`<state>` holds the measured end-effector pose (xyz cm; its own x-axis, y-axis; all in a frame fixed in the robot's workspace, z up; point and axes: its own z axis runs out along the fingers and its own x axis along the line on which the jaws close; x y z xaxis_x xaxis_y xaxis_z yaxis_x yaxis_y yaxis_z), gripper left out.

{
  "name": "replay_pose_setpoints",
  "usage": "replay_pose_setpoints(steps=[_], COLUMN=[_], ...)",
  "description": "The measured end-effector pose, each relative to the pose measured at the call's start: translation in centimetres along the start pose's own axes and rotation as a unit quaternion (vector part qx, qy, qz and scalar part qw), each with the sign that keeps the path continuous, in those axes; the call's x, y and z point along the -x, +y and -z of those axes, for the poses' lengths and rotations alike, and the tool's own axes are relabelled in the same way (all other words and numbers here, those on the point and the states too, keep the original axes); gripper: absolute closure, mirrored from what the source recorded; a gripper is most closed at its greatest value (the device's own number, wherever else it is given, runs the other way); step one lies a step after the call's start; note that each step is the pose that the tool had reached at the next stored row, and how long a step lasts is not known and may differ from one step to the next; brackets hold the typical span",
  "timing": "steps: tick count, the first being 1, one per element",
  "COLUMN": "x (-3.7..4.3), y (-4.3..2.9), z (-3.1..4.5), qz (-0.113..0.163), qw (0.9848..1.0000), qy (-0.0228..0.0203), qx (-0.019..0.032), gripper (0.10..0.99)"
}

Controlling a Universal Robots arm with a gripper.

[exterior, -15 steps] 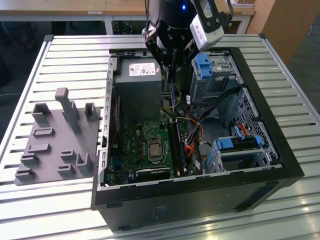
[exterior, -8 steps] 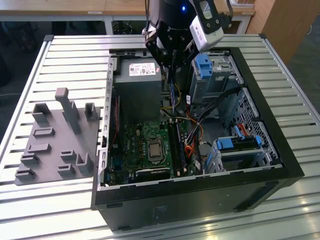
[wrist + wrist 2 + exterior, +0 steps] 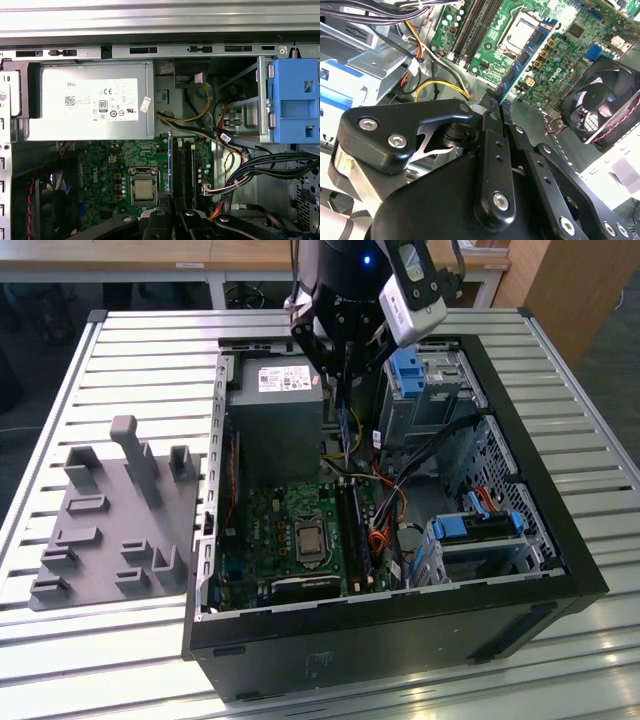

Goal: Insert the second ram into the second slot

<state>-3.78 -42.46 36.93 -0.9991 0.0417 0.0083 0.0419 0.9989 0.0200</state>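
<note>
My gripper point(image 3: 345, 390) hangs over the open computer case point(image 3: 520, 630), shut on the second ram point(image 3: 347, 435). The stick is thin and blue-green and points down toward the motherboard. In the second wrist view the black fingers point(image 3: 492, 130) clamp one end of the second ram point(image 3: 527, 52), and its free end reaches out over the board. In the first wrist view the stick shows edge-on as a thin blue line point(image 3: 170, 160) just beside the long black memory slots point(image 3: 178, 172). The stick is above the slots point(image 3: 357, 530), not touching them.
A grey power supply point(image 3: 275, 415) sits beside the gripper. Blue drive brackets point(image 3: 410, 370) and bundled cables point(image 3: 390, 500) lie toward the exterior view's right. The processor socket point(image 3: 308, 538) is beside the slots. A case fan point(image 3: 607, 100) sits nearby. A grey fixture plate point(image 3: 110, 530) rests on the slatted table.
</note>
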Motion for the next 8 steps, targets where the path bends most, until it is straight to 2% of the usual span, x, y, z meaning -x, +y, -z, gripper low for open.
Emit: replay_pose_setpoints(steps=[8], x=[0.02], y=[-0.17], z=[-0.38], qz=[-0.001], qw=[1.0000], qy=[-0.0001], qx=[-0.0007], gripper=[0.949])
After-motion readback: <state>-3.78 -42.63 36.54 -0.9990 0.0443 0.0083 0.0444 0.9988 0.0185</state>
